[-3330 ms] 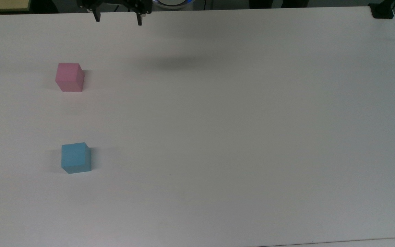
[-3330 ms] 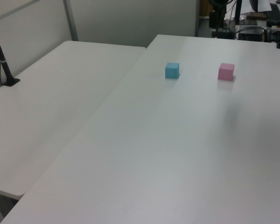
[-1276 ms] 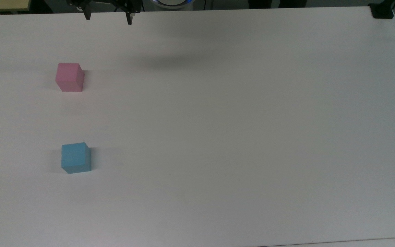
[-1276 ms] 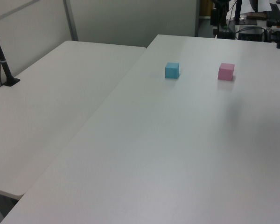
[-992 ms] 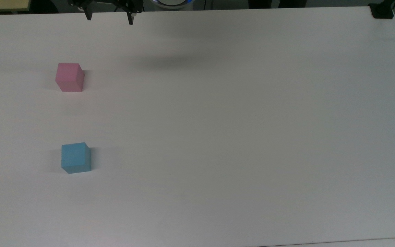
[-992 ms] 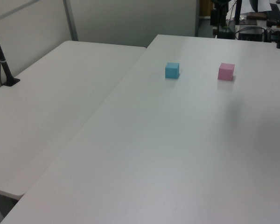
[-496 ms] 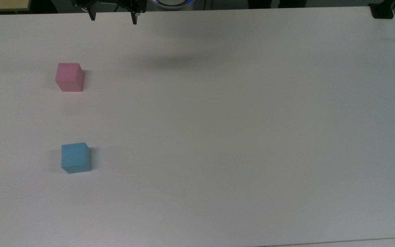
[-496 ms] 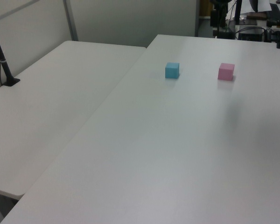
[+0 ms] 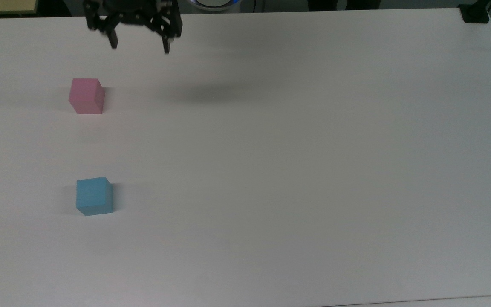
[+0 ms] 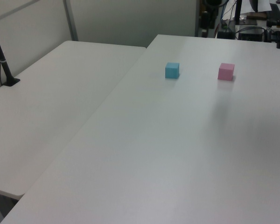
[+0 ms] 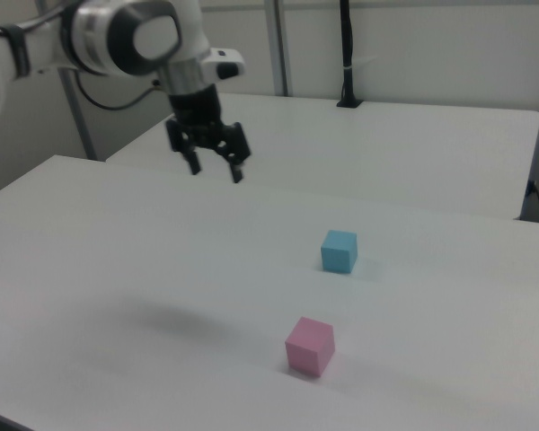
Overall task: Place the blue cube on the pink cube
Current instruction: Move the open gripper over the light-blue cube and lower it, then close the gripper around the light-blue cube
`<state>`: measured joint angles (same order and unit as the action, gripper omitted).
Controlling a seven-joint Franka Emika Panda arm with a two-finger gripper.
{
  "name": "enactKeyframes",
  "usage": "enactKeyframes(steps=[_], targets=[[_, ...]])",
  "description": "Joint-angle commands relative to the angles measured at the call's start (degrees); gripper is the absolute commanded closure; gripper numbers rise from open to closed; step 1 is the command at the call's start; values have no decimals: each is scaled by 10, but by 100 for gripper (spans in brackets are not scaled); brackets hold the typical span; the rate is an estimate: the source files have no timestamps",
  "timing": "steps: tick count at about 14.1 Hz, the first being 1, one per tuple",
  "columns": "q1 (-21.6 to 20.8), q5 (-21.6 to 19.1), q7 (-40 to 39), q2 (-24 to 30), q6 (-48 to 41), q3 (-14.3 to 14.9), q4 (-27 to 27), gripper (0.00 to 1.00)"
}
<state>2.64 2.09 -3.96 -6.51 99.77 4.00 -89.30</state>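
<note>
Tool spread, cubes unmarked

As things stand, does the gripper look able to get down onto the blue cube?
Probably yes. The gripper hangs open above the table, the blue cube sits alone with bare surface all round, and the pink cube stands well apart from it.

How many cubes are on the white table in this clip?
2. The pink cube sits toward the top view's upper left, and the blue cube lies directly below it in the top view. They stand apart, both clear of the open tool; nothing could hide another.
</note>
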Motion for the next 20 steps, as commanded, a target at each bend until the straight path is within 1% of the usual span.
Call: enactKeyframes(steps=[1,2,3,5,8,9,10,12,14,17,20], targets=[[-4,1,-8,-109,110,21,60,0],[-4,-2,-5,-145,144,24,81,0],[-3,-4,-5,-163,176,33,84,0],[3,-2,-7,-206,242,36,92,0],[3,-2,-8,-269,339,56,92,0],[3,-2,-8,-292,374,68,93,0],[3,-2,-11,-311,405,74,94,0],[4,-2,-38,-341,425,81,104,0],[4,-2,-54,-354,436,81,102,0],[10,-3,-87,-357,436,81,99,0],[11,-5,-86,-356,436,81,103,0]])
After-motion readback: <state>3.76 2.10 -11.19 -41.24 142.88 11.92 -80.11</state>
